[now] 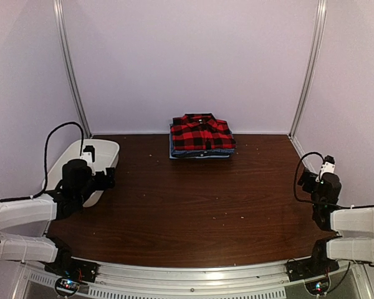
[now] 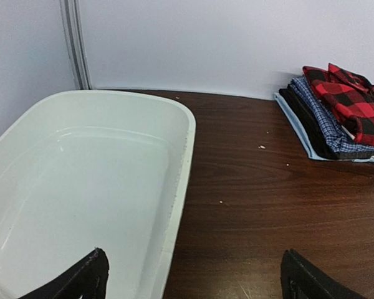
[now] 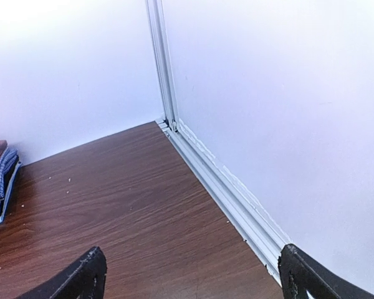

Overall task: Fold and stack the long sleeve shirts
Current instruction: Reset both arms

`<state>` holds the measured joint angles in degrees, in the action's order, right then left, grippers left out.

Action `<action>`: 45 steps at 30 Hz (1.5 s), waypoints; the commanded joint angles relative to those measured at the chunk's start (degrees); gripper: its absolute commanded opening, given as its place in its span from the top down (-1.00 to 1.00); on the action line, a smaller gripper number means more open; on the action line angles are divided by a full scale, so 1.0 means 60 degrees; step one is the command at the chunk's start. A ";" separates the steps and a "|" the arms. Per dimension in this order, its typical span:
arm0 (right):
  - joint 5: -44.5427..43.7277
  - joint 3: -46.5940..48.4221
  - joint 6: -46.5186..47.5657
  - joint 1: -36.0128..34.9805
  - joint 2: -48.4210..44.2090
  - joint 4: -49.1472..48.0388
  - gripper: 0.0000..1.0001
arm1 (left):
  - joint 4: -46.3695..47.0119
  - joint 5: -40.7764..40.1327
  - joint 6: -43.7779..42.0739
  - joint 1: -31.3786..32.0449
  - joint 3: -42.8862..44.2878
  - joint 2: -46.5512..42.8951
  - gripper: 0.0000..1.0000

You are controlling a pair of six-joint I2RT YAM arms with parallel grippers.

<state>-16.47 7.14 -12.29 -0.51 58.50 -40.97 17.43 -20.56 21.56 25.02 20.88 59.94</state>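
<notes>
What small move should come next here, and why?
Probably none beyond parking the arms: the red-and-black plaid flannel shirt lies folded atop the blue-and-white checked shirt, the white plastic tub is empty, and the left gripper and right gripper are open, holding nothing.

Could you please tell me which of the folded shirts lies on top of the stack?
The red-and-black plaid shirt; the blue-and-white check shirt lies beneath it.

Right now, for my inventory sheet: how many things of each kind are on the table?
Red-and-black plaid flannel shirt, folded: 1
Blue-and-white checked cloth shirt, folded: 1
White plastic tub: 1
Black shirt, folded: 1
Light blue shirt, folded: 1
Total: 5.
</notes>
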 commanded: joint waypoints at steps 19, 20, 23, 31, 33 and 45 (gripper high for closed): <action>0.1669 0.0482 0.1156 0.0164 0.4859 -0.6634 -1.00 | 0.6977 0.0298 -0.3313 -0.2818 -0.0748 0.2974 -0.95; 0.1612 0.0453 0.1251 0.0126 0.5036 -0.7069 -1.00 | 0.7284 0.0378 -0.3463 -0.2821 -0.0742 0.3279 -0.95; 0.1523 0.0469 0.1218 0.0100 0.4939 -0.6751 -1.00 | 0.8131 0.0592 -0.3835 -0.2867 -0.0914 0.3663 -0.95; 0.2723 0.0962 0.1836 0.0086 0.5111 -0.6147 -1.00 | 1.0275 0.1188 -0.3626 -0.3404 -0.1444 0.4957 -0.95; 0.2940 0.1016 0.1886 0.0086 0.5119 -0.6084 -1.00 | 1.0251 0.1117 -0.3623 -0.3409 -0.1410 0.4987 -0.95; 0.3066 0.1047 0.1928 0.0086 0.5125 -0.6021 -1.00 | 1.0414 0.0951 -0.3623 -0.3422 -0.1452 0.5024 -0.95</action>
<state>0.38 12.51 -1.39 0.34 88.77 -77.58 76.01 -15.16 0.27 5.06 11.92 89.82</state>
